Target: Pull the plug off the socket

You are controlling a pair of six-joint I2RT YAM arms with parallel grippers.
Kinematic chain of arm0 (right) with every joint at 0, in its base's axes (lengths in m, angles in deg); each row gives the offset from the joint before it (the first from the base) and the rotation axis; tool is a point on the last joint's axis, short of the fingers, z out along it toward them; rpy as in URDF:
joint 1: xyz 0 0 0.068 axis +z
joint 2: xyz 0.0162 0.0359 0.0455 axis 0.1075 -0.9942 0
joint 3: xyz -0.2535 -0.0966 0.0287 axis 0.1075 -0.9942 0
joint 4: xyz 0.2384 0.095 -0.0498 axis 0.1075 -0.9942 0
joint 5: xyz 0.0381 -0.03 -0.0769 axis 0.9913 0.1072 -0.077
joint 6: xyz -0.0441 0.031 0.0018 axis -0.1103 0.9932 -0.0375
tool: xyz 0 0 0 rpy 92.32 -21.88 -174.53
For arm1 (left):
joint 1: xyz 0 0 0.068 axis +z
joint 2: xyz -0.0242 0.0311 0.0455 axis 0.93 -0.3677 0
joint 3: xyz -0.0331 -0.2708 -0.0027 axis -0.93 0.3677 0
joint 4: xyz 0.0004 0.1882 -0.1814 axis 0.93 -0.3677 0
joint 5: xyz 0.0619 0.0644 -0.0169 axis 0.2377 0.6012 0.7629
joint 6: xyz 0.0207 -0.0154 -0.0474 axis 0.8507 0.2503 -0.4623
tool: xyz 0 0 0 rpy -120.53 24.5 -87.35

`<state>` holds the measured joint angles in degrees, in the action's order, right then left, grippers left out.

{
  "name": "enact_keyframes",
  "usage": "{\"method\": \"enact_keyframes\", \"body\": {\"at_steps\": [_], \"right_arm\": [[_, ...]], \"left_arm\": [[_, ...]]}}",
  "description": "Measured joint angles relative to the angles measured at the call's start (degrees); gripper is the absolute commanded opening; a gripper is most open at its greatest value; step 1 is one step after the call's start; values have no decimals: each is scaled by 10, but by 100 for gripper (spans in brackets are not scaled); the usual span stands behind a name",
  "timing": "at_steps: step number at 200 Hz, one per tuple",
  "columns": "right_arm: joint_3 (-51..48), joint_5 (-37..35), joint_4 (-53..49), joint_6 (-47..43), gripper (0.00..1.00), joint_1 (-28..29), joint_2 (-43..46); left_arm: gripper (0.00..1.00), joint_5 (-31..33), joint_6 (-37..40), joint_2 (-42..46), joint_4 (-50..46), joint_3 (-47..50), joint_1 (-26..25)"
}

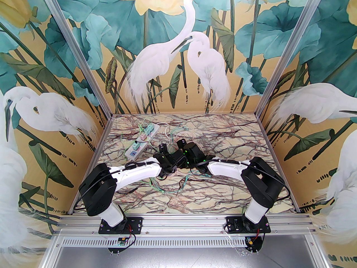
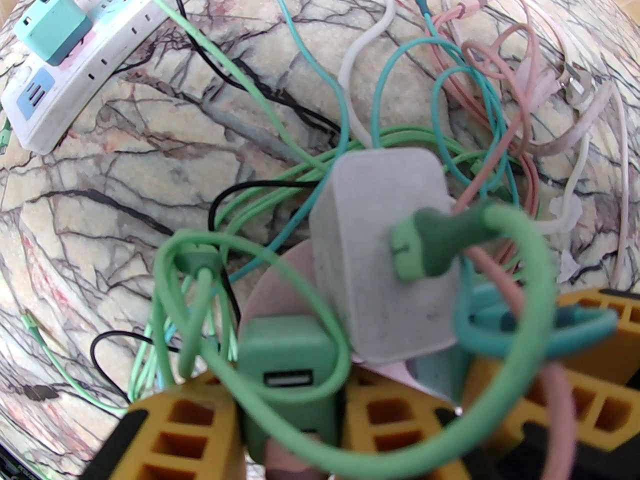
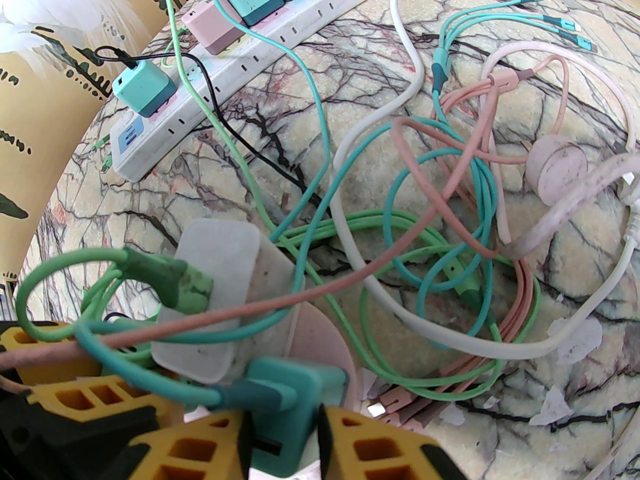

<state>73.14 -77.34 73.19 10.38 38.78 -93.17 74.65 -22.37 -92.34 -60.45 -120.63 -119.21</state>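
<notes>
Yellow fingers [image 2: 170, 433] of the left gripper [image 2: 290, 418] sit right up front, clamped tight on a green plug [image 2: 287, 363]. Opposite, the right gripper [image 3: 285, 443] is closed just as hard on a teal plug [image 3: 285, 398].

Biggest item first: the white power strip [image 1: 142, 141] lies well off to the back left, apart from both grippers. The arms meet mid-table, wrists nose to nose, above a tangle of cables [image 3: 400, 248]. Between them sits a rounded pink socket [image 3: 322, 348] with a white charger [image 2: 380, 258] standing on it.

Now the relation that matters. The green plug lies straight inside the left jaws, USB port facing back at the wrist, long axis running along the fingers toward the pink body. The teal plug mirrors that on the right side. So both plugs point inward at the socket, and the pull looks set to run along that line, arms drawing apart. Whether either plug's prongs are seated is hidden.
</notes>
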Motion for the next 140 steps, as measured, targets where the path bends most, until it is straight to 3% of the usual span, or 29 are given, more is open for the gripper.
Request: {"method": "enact_keyframes", "body": {"at_steps": [53, 140], "right_arm": [[3, 0, 0, 0, 30, 1, -3], [3, -1, 2, 0, 30, 1, -3]], "left_arm": [[13, -94, -14, 95, 90, 94, 51], [13, -77, -7, 74, 49, 57, 42]]}}
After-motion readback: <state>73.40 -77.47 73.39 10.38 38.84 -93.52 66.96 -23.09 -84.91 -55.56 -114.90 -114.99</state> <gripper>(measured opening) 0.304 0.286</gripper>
